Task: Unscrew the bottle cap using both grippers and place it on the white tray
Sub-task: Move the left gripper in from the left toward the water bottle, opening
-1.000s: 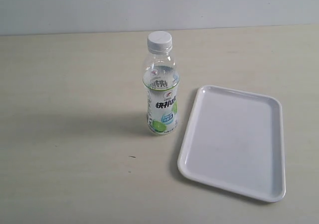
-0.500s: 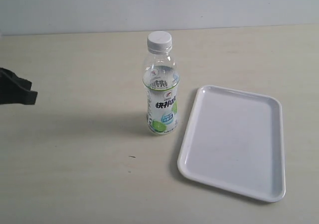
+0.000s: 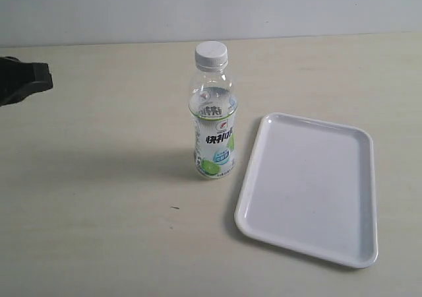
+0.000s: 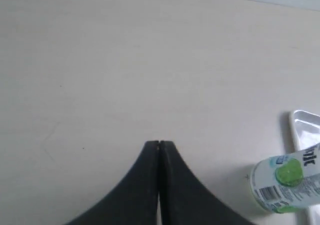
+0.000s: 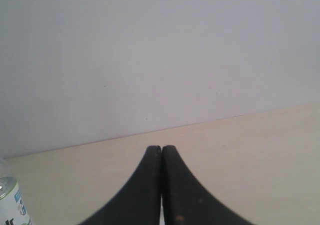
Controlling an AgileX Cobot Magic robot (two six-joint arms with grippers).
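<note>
**Pale tabletop: capped bottle upright beside tray, both grippers closed**

Beige table [image 3: 99, 231] w/ a plain grey-white wall [image 3: 198, 6] behind it. The bottle cap [image 3: 211, 54], white w/ ribbed side, sits on the neck of the bottle [image 3: 213, 129]. The bottle stands upright near mid-table; it is clear plastic w/ some liquid inside and a white-and-green label w/ dark characters and a lime pic low down. It throws a faint shadow to the left in the ext. view.

The white tray [image 3: 308, 188] lies flat just right of the bottle, near it but not touching, long side running roughly front to back and slightly skewed.

The left gripper [image 4: 159, 145] has its two black fingers pressed together tip to tip, over bare table. In its wrist view the bottle's lower end, w/ lime and barcode, and a tray corner show off to one side. In the ext. view it appears only as a black shape at the left edge, well apart from the bottle.

The right gripper [image 5: 161, 148] is likewise closed, fingers touching. It faces the wall-table line, w/ a sliver of bottle at the frame's corner. It doesn't show in the ext. view.
</note>
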